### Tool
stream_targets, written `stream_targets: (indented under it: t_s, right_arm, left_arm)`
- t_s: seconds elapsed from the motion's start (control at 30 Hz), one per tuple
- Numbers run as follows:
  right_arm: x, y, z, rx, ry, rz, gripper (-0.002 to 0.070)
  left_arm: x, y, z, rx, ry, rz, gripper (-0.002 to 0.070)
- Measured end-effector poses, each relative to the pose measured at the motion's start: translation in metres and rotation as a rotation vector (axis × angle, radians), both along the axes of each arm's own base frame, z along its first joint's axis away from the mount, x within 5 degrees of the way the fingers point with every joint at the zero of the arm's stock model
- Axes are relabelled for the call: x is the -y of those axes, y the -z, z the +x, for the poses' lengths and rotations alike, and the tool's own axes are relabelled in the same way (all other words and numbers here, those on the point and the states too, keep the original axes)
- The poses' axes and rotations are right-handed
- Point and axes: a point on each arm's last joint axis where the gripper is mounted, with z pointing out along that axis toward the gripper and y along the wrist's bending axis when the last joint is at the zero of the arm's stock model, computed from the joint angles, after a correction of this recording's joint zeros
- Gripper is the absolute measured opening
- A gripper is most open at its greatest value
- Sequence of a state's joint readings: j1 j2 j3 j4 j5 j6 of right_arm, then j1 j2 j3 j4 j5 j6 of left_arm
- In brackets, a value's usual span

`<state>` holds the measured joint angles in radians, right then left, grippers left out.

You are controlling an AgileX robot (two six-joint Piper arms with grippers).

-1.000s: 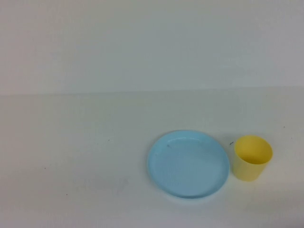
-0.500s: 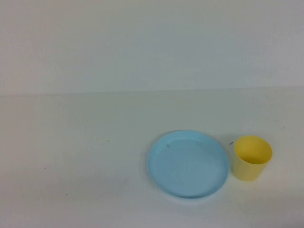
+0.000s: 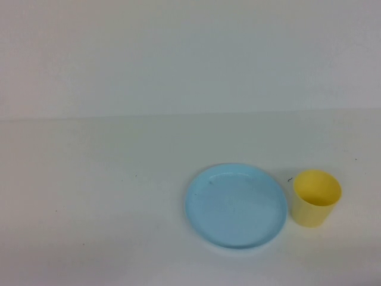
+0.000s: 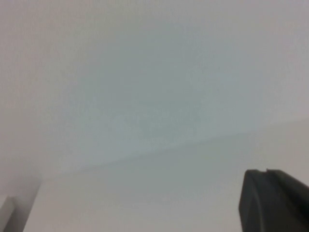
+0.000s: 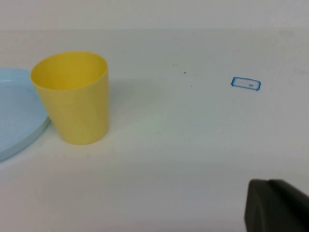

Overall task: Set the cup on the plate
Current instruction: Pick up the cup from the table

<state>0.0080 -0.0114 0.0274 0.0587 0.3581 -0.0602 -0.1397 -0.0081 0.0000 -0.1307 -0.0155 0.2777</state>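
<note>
Yellow plastic cup (image 3: 317, 198), small and handleless, stands upright on the white table (image 3: 107, 196) just right of the round light-blue plastic plate (image 3: 236, 205). Neither gripper shows in the high view; both are shut and empty. A clumsy approach might topple the light cup. No readable writing.

— Can you read any lettering, brand or number here?
— No. The only sign you get is a small blue-outlined rectangle (image 5: 245, 83) drawn on the white table (image 5: 193, 145), with a tiny mark inside it too small to make out.
— Anything printed on the yellow cup (image 5: 72, 96) or the light blue plate (image 3: 236, 205)?
— You see both plain, with no label.
</note>
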Motion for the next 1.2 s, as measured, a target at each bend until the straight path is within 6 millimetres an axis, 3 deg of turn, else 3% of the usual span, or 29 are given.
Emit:
stream_targets:
  t_s: [0.27,0.53,1.2]
  right_arm:
    - [0.000,0.000,0.000,0.000,0.000,0.000,0.0000]
    - [0.000,0.000,0.000,0.000,0.000,0.000,0.0000]
    - [0.000,0.000,0.000,0.000,0.000,0.000,0.0000]
  left_arm:
    - [0.002,0.036,-0.005,-0.385,0.033,0.094,0.0000]
    - [-0.003,0.035,-0.004,-0.394,-0.069,-0.120,0.0000]
    - [-0.005,0.033,-0.003,-0.374,-0.101,-0.085,0.0000]
